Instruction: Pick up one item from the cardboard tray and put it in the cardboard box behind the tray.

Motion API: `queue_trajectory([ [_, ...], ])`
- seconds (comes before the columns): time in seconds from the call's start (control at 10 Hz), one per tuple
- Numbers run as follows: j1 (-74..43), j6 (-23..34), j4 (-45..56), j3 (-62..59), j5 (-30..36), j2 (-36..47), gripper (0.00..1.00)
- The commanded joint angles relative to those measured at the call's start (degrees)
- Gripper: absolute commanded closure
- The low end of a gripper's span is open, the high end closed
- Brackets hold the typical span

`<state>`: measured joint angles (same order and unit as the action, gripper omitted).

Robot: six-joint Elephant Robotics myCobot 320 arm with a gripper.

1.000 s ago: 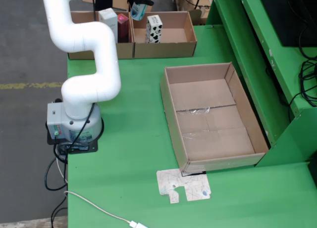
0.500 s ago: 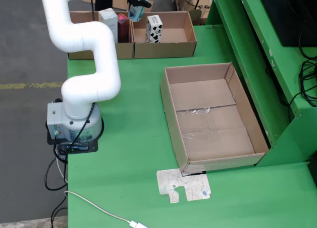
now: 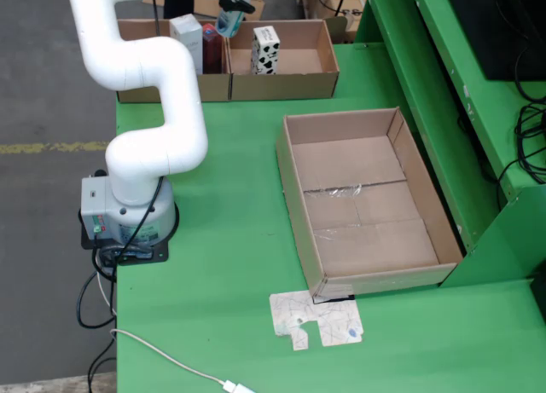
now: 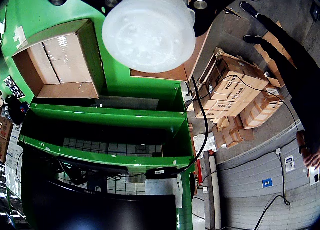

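In the fixed view my gripper (image 3: 227, 7) hangs at the top edge, shut on a translucent cup with a blue tint (image 3: 229, 22). It is above the wall shared by the two small cardboard boxes, left (image 3: 145, 88) and right (image 3: 303, 73). The wrist view shows the cup's pale round underside (image 4: 149, 30) right below the camera, with the fingers hidden behind it. The large cardboard tray (image 3: 294, 197) lies in the middle of the green table with nothing in it, and appears again in the wrist view (image 4: 95, 55).
A cow-patterned carton (image 3: 265, 49) stands in the right box. A white carton (image 3: 187, 35) and a red item (image 3: 211, 37) stand in the left box. A paper scrap (image 3: 316, 319) and a white cable (image 3: 171, 359) lie near the front. Green shelving (image 3: 444, 86) rises at right.
My gripper has carried the cup a little to the left, from beside the cow carton toward the wall between the two boxes.
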<state>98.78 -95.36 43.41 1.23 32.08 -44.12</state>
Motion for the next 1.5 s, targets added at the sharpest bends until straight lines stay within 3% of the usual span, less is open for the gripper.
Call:
queue_trajectory([
  [0.0, 0.89, 0.92, -3.04, -1.23, -1.56, 0.35, 1.00],
  [0.2, 0.47, 5.17, -8.94, -1.23, -2.74, -1.56, 1.00],
  [0.5, -0.93, 4.56, -6.75, -1.23, -2.20, -0.75, 1.00],
  [0.8, -1.72, -4.83, 5.10, -1.23, -0.38, 3.66, 1.00],
  [1.4, -2.94, -11.49, 12.59, -1.23, 0.83, 6.45, 1.00],
])
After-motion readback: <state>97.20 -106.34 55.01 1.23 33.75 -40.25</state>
